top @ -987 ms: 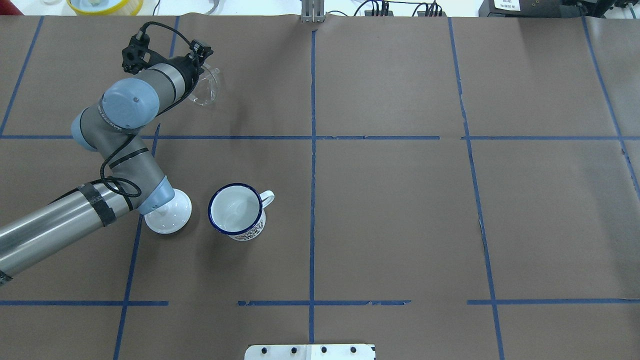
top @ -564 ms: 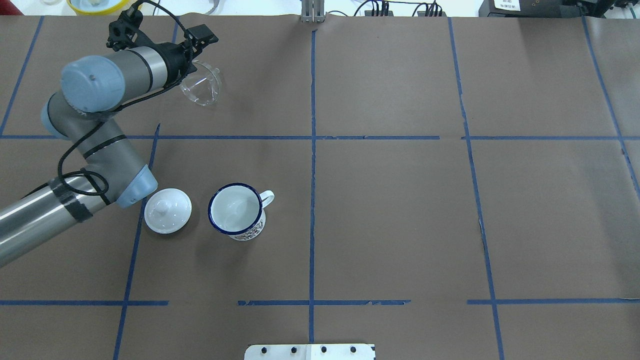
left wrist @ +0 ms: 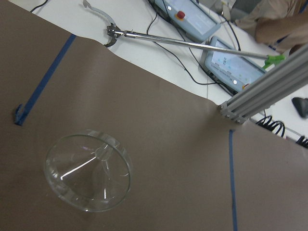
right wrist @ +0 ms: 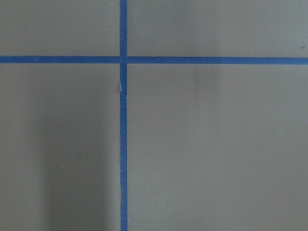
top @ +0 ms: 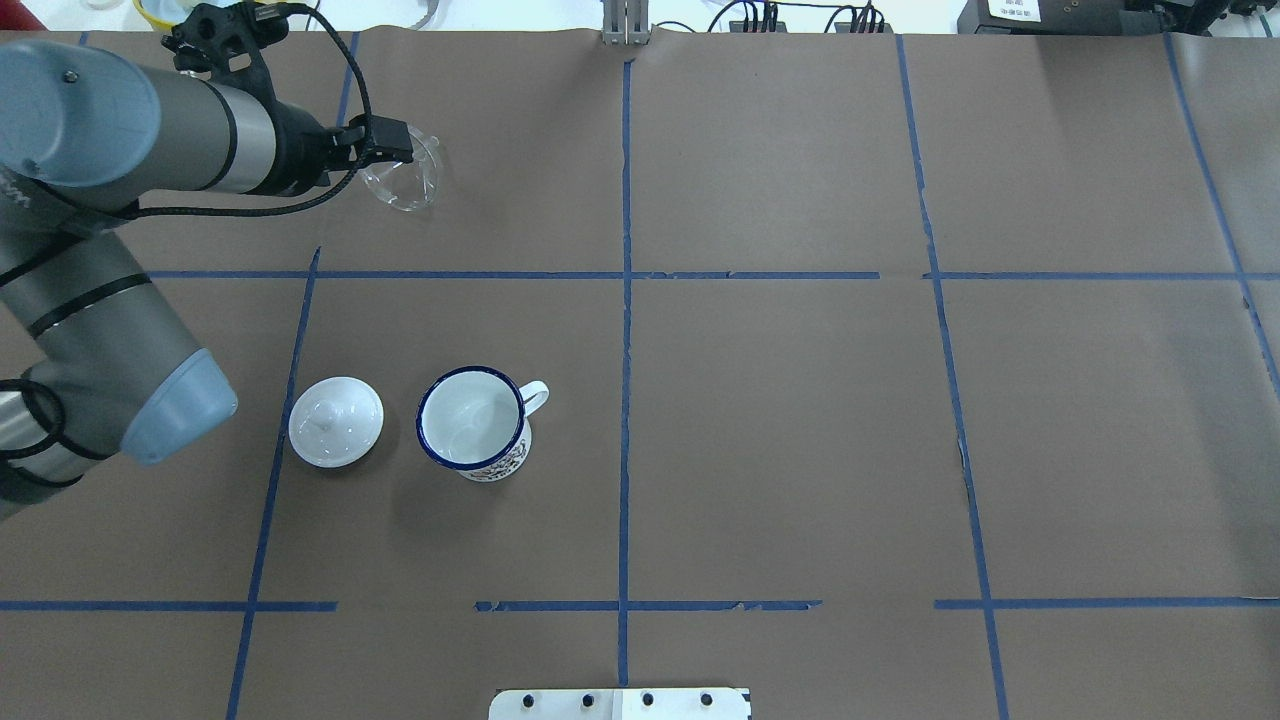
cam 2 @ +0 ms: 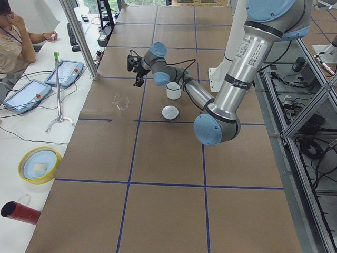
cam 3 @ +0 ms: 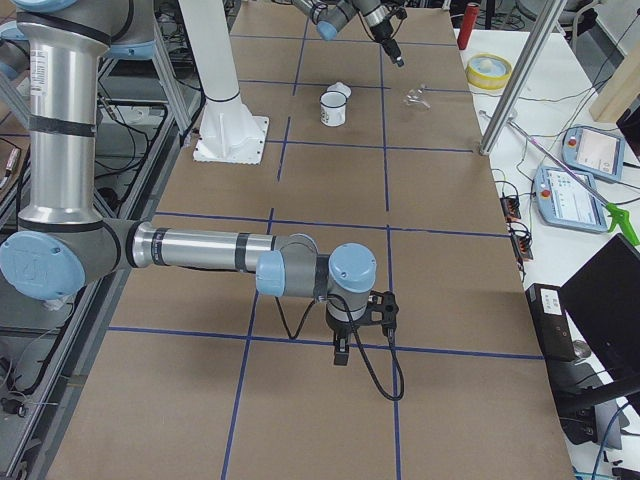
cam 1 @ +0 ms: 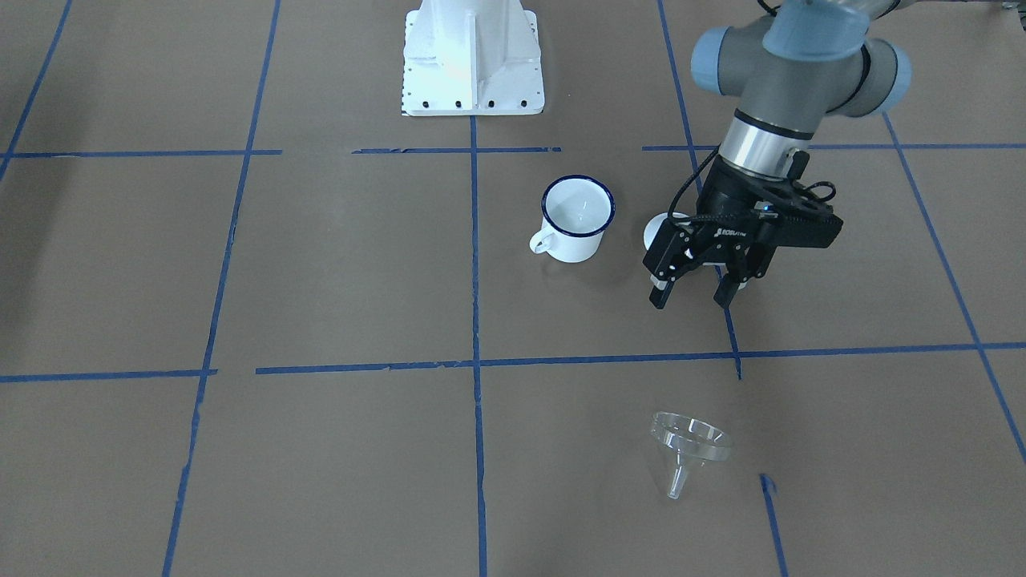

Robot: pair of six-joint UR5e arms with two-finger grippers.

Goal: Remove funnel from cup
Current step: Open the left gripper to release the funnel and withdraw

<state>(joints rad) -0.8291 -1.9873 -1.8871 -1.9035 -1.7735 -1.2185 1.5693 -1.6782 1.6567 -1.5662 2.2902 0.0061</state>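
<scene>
Brown paper is covering the bench (top: 780,430), and blue tape lines (top: 625,300) are dividing it into a grid of rectangles. A white mounting plate (cam 1: 473,56) is sitting at the middle of one long edge. Along the opposite long edge, a white side table (cam 2: 16,174) is carrying two teach pendants (cam 2: 66,73), a yellow-rimmed dish (cam 2: 39,164), a red cylinder (cam 2: 18,212) and loose cables. An aluminium post (cam 2: 79,37) is standing at that edge. A person (cam 2: 13,37) is sitting there. Even light is falling on the paper.
</scene>
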